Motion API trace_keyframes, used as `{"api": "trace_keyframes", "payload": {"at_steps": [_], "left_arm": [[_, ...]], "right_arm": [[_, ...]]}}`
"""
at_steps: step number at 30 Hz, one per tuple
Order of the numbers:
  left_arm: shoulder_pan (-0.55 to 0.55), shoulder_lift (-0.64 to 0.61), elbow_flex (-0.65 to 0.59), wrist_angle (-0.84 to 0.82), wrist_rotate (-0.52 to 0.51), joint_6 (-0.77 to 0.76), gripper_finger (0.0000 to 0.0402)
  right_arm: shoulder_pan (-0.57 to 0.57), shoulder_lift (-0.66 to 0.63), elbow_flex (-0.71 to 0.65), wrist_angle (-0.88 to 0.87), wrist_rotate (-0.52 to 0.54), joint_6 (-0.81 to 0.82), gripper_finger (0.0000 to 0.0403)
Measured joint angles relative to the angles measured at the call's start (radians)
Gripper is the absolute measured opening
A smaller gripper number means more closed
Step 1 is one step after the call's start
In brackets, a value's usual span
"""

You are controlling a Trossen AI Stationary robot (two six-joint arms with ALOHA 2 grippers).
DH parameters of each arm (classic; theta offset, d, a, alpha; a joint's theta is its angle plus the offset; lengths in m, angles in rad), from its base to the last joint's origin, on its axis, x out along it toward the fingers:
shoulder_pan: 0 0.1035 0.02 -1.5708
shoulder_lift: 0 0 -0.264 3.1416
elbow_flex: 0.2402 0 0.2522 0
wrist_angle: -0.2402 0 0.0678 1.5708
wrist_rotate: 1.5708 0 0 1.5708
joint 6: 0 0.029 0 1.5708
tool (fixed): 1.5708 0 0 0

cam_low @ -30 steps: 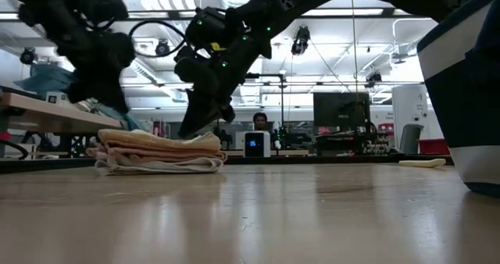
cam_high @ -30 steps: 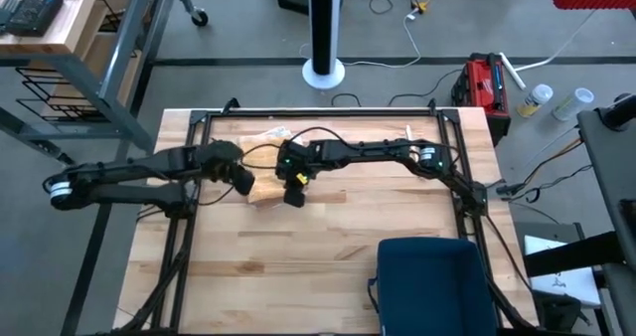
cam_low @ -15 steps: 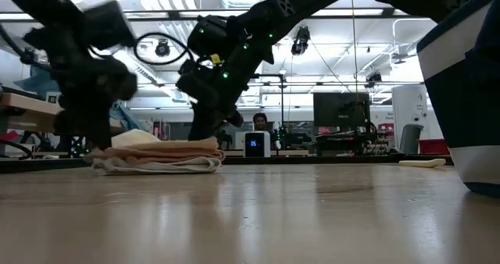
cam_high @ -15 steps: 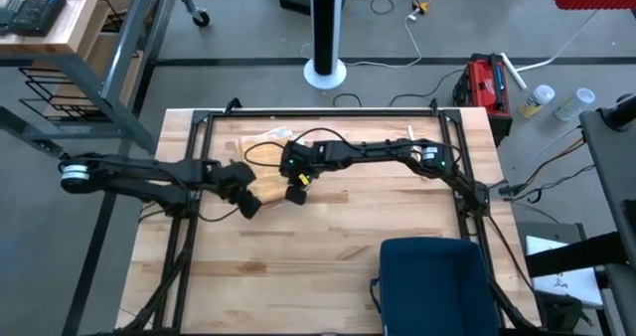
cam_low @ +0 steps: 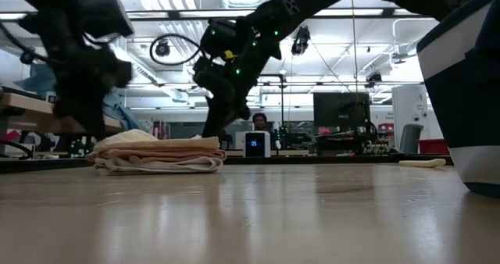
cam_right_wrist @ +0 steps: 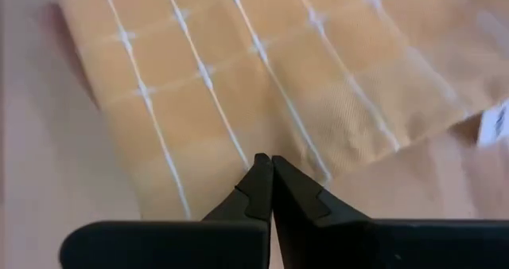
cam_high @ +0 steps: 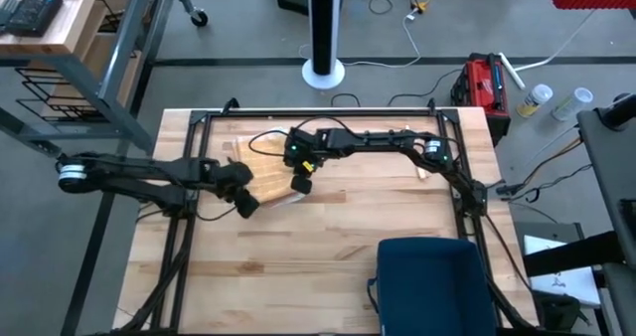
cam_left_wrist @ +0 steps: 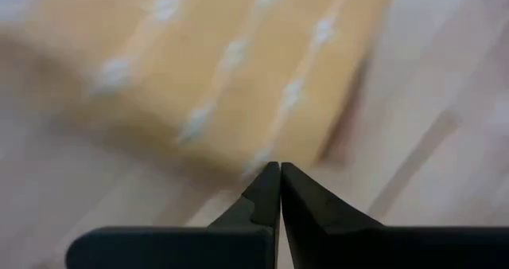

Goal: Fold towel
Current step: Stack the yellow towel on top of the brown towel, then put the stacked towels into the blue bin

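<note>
A tan towel with thin white lines [cam_high: 268,173] lies folded in a flat stack of several layers on the far-left part of the table, also seen in the low view [cam_low: 160,153]. My left gripper [cam_high: 243,205] is shut and stands at the towel's near-left corner, over the edge in its wrist view [cam_left_wrist: 280,167]. My right gripper [cam_high: 301,184] is shut and hovers over the towel's right edge [cam_right_wrist: 272,159], just above the stack in the low view [cam_low: 212,130].
A dark blue bin [cam_high: 429,281] stands at the table's near right edge and shows large in the low view [cam_low: 469,84]. A small pale object [cam_high: 421,169] lies near the right rail. Black frame rails [cam_high: 328,114] run along the table's edges.
My left gripper has drawn off the towel's top toward the table's near edge and come down beside its near-left corner. My right gripper has kept about the same height over the towel's right end and moved a little toward the far right. The towel's top layer has settled flatter.
</note>
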Motion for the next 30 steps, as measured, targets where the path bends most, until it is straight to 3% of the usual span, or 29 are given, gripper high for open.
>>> {"api": "trace_keyframes", "payload": {"at_steps": [4,10,16,22,30], "left_arm": [[-0.002,-0.104,0.019,-0.042,-0.086,0.040,0.0001],[-0.002,-0.265,0.016,-0.037,-0.177,0.142,0.0005],[-0.002,-0.390,0.017,0.137,-0.257,0.349,0.0001],[-0.002,-0.478,0.022,0.290,-0.266,0.468,0.0006],[-0.002,-0.537,0.020,0.282,-0.266,0.470,0.0002]], "right_arm": [[0.001,-0.034,-0.002,-0.012,-0.009,-0.026,0.0000],[0.004,-0.087,-0.001,0.056,-0.164,-0.056,0.0000],[0.012,-0.161,-0.002,0.071,-0.229,-0.123,0.0000],[0.020,-0.232,-0.002,0.107,-0.234,-0.177,0.0000],[0.052,-0.331,-0.029,0.096,-0.236,-0.212,0.0000]]}}
